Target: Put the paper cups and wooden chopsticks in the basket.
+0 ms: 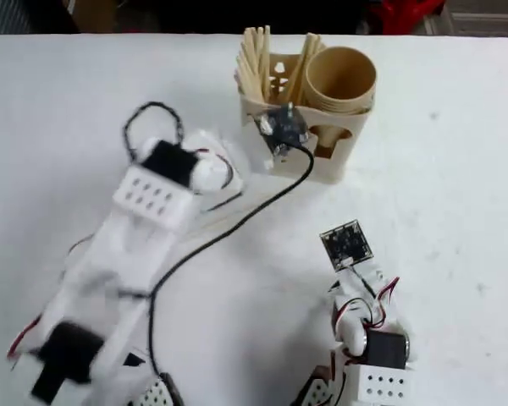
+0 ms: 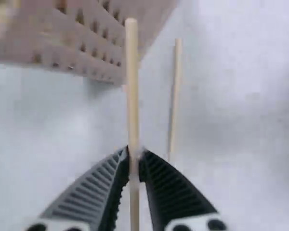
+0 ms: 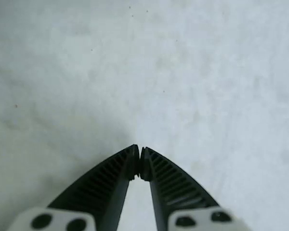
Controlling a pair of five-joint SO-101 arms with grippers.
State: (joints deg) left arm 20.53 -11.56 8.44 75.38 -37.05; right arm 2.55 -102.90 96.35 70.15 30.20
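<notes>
A tan perforated basket (image 1: 332,150) stands at the table's far middle, holding a paper cup (image 1: 340,80) and several wooden chopsticks (image 1: 258,61). My left gripper (image 2: 134,155) is shut on one wooden chopstick (image 2: 131,82), which points toward the basket (image 2: 86,38). A second chopstick (image 2: 174,96) lies on the table just beside it. In the high view the left arm (image 1: 152,199) reaches from the near left toward the basket, its camera board next to the basket wall. My right gripper (image 3: 138,153) is shut with nothing in it, over bare table; its arm (image 1: 364,338) sits at the near right.
A black cable (image 1: 229,228) runs across the white table (image 1: 457,211) from the left arm's camera board to the near edge. Dark objects and a red item lie beyond the table's far edge.
</notes>
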